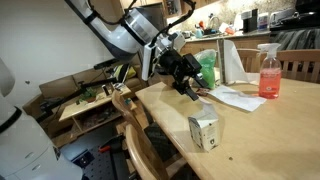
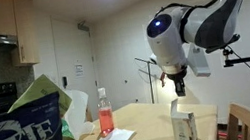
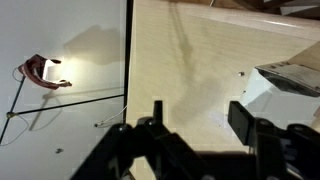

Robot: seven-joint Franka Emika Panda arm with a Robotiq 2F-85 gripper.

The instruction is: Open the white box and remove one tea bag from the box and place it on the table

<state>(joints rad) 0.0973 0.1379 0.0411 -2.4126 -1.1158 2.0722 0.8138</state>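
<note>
In the wrist view we see at the left a pale wall (image 3: 60, 120) with a small reddish thing (image 3: 40, 70) in front of it, and then the light wooden tabletop (image 3: 190, 50) in the middle. At the lower edge the two dark fingers (image 3: 240, 122) stand apart; between them only bare tabletop shows, so they grip nothing. At the right edge is a part of the white box (image 3: 290, 88), beside the fingers and not between them. In an exterior view we find, from the left, a cluttered low bench (image 1: 90, 100), a wooden chair (image 1: 135, 125) at the tabletop edge, and the robot arm (image 1: 120, 30), which reaches in from the upper left with its fingers well above the tabletop. The white box (image 1: 204, 130) stands upright in the lower middle, near the fingers but apart from them. More to the right are white paper sheets (image 1: 235, 97) and a pink spray bottle (image 1: 268, 72). In an exterior view with a chip bag (image 2: 23, 132) at the lower left, the white box (image 2: 184, 126) stands right of the middle, directly under the fingers. Its lid is open.
</note>
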